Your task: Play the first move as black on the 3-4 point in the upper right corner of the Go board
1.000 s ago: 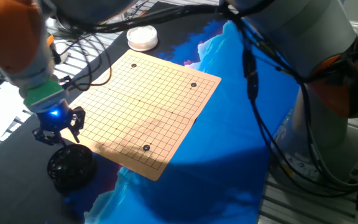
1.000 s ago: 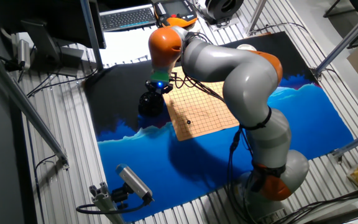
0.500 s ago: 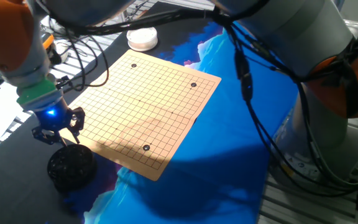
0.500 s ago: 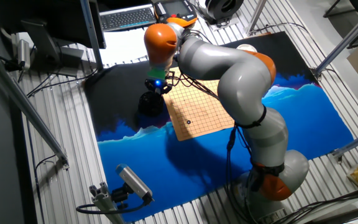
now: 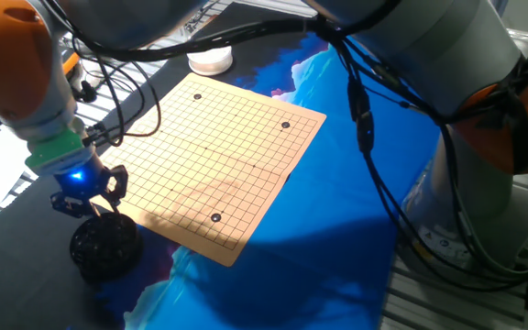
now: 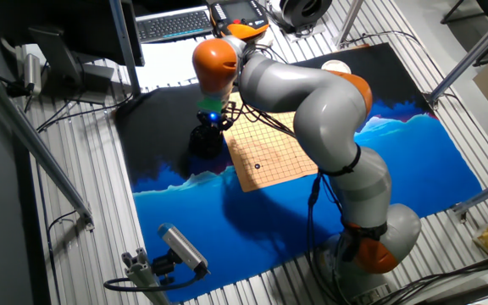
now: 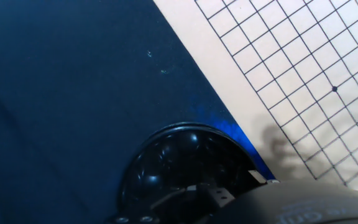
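The tan Go board point(image 5: 223, 151) lies on the blue and black cloth, and it also shows in the other fixed view point(image 6: 274, 146). Three small black marks show on it near its corners point(image 5: 285, 125); I cannot tell if they are stones. The black stone bowl point(image 5: 104, 247) stands off the board's near left corner. My gripper point(image 5: 85, 194) hangs just above the bowl's far rim, its fingers apart, with nothing seen between them. The hand view looks down on the bowl point(image 7: 180, 167), with dark stones inside, and on the board's edge point(image 7: 291, 68). The fingertips are hidden there.
A white bowl point(image 5: 210, 57) stands beyond the board's far corner and shows in the other fixed view point(image 6: 335, 66). Cables point(image 5: 126, 110) trail across the board's left edge. The arm's grey body point(image 5: 484, 137) rises at the right. A keyboard point(image 6: 174, 24) lies behind the table.
The gripper has moved a little lower and nearer the black bowl. The board and both bowls have not moved.
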Tool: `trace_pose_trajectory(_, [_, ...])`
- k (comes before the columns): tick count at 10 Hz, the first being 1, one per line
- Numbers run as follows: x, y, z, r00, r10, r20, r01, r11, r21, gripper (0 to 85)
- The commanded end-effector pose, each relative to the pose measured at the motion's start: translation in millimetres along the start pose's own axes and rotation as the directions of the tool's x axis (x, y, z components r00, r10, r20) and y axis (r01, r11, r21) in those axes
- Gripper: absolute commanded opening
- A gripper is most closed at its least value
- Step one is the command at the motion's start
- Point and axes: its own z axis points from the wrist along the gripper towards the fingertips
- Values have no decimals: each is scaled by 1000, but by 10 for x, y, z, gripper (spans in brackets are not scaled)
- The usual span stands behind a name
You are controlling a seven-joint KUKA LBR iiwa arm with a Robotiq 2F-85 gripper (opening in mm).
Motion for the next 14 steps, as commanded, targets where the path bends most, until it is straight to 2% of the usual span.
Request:
trace_pose_trajectory(1, [-4, 1, 17, 1000, 0, 0, 0, 1000, -3, 340])
trace_pose_trajectory(2, [20, 14, 62, 1000, 1, 7, -1, 1000, -2, 340])
trace_pose_trajectory(3, [50, 27, 115, 1000, 3, 26, -3, 1000, 18, 340])
trace_pose_trajectory(4, [62, 23, 148, 1000, 6, 29, -7, 1000, 17, 340])
trace_pose_trajectory(8, [-8, -89, 236, 999, -22, 26, 22, 1000, 1, 340])
trace_pose_trajectory(14, [46, -75, 265, 999, -20, 32, 20, 1000, 7, 340])
